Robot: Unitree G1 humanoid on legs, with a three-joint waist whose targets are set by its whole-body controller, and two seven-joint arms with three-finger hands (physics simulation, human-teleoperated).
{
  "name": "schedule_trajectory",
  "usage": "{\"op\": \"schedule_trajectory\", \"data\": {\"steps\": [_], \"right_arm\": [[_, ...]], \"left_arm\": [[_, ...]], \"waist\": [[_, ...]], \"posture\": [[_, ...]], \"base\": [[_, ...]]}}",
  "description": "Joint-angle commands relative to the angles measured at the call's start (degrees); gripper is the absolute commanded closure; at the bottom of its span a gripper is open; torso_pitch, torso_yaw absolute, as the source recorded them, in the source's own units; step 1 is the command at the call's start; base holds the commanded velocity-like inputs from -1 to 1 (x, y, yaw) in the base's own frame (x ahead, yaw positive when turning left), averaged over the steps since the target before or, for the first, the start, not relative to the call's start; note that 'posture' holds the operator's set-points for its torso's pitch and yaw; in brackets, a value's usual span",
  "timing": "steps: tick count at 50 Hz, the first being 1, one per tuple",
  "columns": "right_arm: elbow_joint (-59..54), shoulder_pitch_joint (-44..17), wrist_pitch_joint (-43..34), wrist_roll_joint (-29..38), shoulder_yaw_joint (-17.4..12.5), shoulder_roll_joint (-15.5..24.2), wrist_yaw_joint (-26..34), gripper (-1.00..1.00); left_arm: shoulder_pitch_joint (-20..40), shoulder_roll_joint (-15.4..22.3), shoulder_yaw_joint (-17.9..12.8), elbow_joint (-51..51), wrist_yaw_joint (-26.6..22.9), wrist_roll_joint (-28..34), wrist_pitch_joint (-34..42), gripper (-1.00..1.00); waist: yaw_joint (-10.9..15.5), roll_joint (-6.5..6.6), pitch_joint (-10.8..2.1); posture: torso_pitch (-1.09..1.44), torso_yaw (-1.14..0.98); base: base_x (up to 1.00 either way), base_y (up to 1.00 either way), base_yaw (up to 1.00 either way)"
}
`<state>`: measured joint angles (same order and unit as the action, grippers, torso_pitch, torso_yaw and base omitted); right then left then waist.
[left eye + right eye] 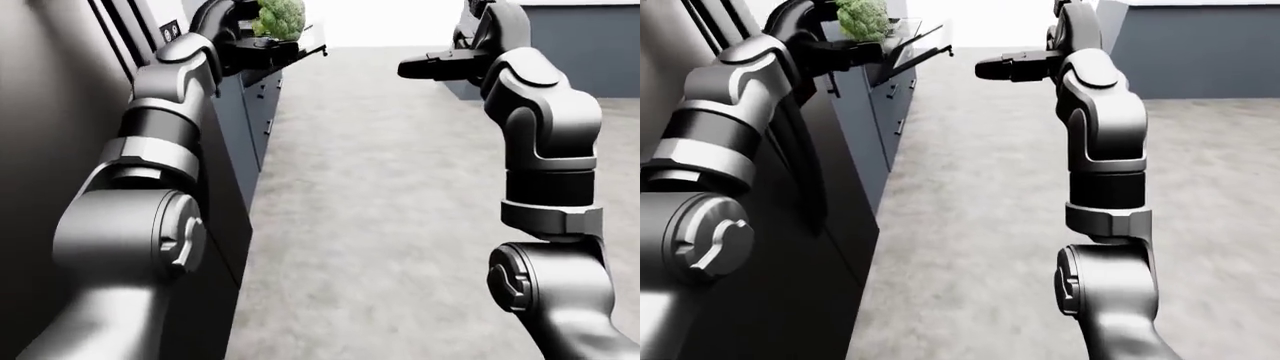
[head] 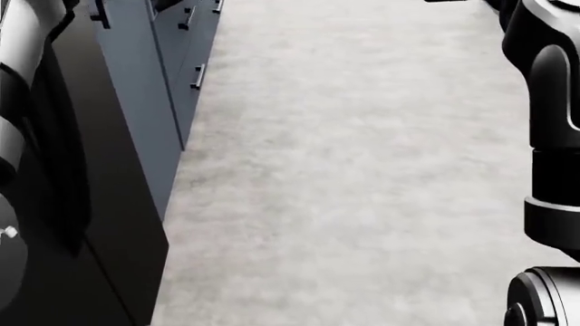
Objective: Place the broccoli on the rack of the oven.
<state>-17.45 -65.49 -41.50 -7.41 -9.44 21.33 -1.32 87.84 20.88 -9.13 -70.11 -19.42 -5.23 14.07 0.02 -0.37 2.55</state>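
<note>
Left hand (image 1: 250, 37) grasps the broccoli (image 1: 279, 18) at eleven o'clock; a loose, jolted grip could drop it before the oven.

The head view looks down on a pale grey floor (image 2: 353, 170) that fills the middle of the picture. Along the left runs a row of dark blue-grey cabinets (image 2: 168, 88), with small bar handles (image 2: 198, 75) on their faces near the top. A black panel (image 2: 100, 224) stands below them at the left edge. The left arm (image 2: 18, 122) shows as a grey curved shape at the far left, and the right arm (image 2: 549, 136) comes down the right edge, dark and jointed. No robot hand shows here.
</note>
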Motion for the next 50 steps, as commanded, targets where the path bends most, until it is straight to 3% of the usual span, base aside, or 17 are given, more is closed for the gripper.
{"op": "schedule_trajectory", "data": {"steps": [1, 5, 6, 7, 8, 16, 20, 21, 22, 23, 31, 35, 36, 37, 38, 46, 50], "right_arm": [[1.35, -2.04, 1.95, -0.2, 0.13, 0.23, 0.24, -1.0], [0.64, -2.66, 2.09, -0.02, 0.28, 0.42, 0.36, -1.0], [0.76, -2.58, 2.0, 0.0, 0.3, 0.41, 0.37, -1.0], [0.74, -2.53, 2.04, 0.02, 0.25, 0.45, 0.4, -1.0], [0.97, -2.55, 1.81, 0.04, 0.25, 0.49, 0.38, -1.0], [1.32, -1.65, 2.16, 0.01, 0.13, 0.11, 0.28, -1.0], [1.42, -1.71, 2.03, -0.09, 0.1, 0.14, 0.27, -1.0], [1.58, -1.79, 1.77, -0.11, 0.11, 0.21, 0.24, -1.0], [1.79, -1.74, 1.62, -0.17, 0.03, 0.24, 0.23, -1.0], [1.74, -1.62, 1.75, -0.2, -0.02, 0.26, 0.21, -1.0], [1.64, -0.88, 2.32, -0.34, 0.01, 0.08, 0.19, -1.0], [2.09, -0.26, 2.28, -0.49, -0.12, 0.06, 0.06, -1.0], [1.95, -0.63, 2.08, -0.51, -0.08, 0.2, 0.11, -1.0], [1.6, -0.79, 2.25, -0.44, 0.0, 0.28, 0.19, -1.0], [1.27, -0.91, 2.43, -0.42, 0.0, 0.33, 0.25, -1.0], [1.47, -1.43, 1.78, -0.54, -0.08, 0.56, 0.19, -1.0], [1.8, -1.41, 1.64, -0.78, -0.28, 0.57, 0.15, -1.0]], "left_arm": [[2.53, 1.0, -0.5, 2.38, 0.35, -0.64, -1.9, 0.22], [2.59, 1.08, -0.48, 2.44, 0.36, -0.7, -1.8, 0.22], [2.51, 1.06, -0.5, 2.44, 0.39, -0.74, -1.84, 0.22], [2.54, 1.1, -0.48, 2.49, 0.34, -0.75, -1.73, 0.22], [2.49, 1.11, -0.49, 2.51, 0.39, -0.77, -1.76, 0.22], [2.22, 1.1, -0.43, 2.38, 0.22, -0.8, -1.95, 0.22], [2.28, 1.08, -0.41, 2.34, 0.23, -0.76, -2.0, 0.22], [2.28, 1.06, -0.38, 2.31, 0.14, -0.74, -2.04, 0.22], [2.39, 1.08, -0.4, 2.32, 0.17, -0.74, -1.9, 0.22], [2.48, 1.08, -0.38, 2.45, 0.12, -0.75, -1.66, 0.22], [2.25, 1.13, -0.41, 2.42, 0.02, -0.72, -1.99, 0.22], [2.24, 1.15, -0.39, 2.56, -0.07, -0.73, -1.83, 0.22], [2.39, 1.18, -0.4, 2.53, -0.12, -0.75, -1.71, 0.21], [2.52, 1.22, -0.39, 2.47, -0.08, -0.73, -1.72, 0.21], [2.67, 1.26, -0.41, 2.43, -0.08, -0.73, -1.71, 0.21], [2.69, 1.29, -0.57, 2.27, -0.06, -0.93, -1.84, 0.21], [2.98, 1.18, -0.44, 2.25, -0.1, -0.9, -1.78, 0.21]], "waist": [[0.23, -0.24, -1.45], [-0.66, 5.36, -2.96], [-0.26, 2.96, -1.97], [-0.68, 4.5, -1.86], [-0.45, 4.39, -1.74], [0.47, 0.37, -1.6], [1.34, -4.07, -2.5], [1.68, -5.91, -3.99], [1.0, -3.62, -2.11], [1.37, -4.78, -1.7], [0.25, -0.56, -1.66], [-0.65, 3.9, -2.53], [-0.94, 5.68, -4.28], [-0.31, 3.62, -2.22], [-0.77, 4.78, -1.82], [0.45, 0.6, -1.78], [1.32, -4.41, -2.77]], "posture": [[0.0, 0.0], [0.0, 0.0], [0.0, 0.0], [0.0, 0.0], [0.0, 0.0], [0.0, 0.0], [0.0, 0.0], [0.0, 0.0], [0.0, 0.0], [0.0, 0.0], [0.0, 0.0], [0.0, 0.0], [0.0, 0.0], [0.0, 0.0], [0.0, 0.0], [0.0, 0.0], [0.0, 0.0]], "base": [[0.27, 0.0, 0.0], [0.28, 0.0, 0.0], [0.28, 0.0, 0.0], [0.29, 0.0, 0.0], [0.27, 0.0, 0.0], [0.28, 0.0, 0.0], [0.28, 0.0, 0.0], [0.29, 0.0, 0.0], [0.28, 0.0, 0.0], [0.29, 0.0, 0.0], [0.28, 0.0, 0.0], [0.28, 0.0, 0.0], [0.27, 0.0, 0.0], [0.28, 0.0, 0.0], [0.29, 0.0, 0.0], [0.28, 0.0, 0.0], [0.28, 0.0, 0.0]]}}
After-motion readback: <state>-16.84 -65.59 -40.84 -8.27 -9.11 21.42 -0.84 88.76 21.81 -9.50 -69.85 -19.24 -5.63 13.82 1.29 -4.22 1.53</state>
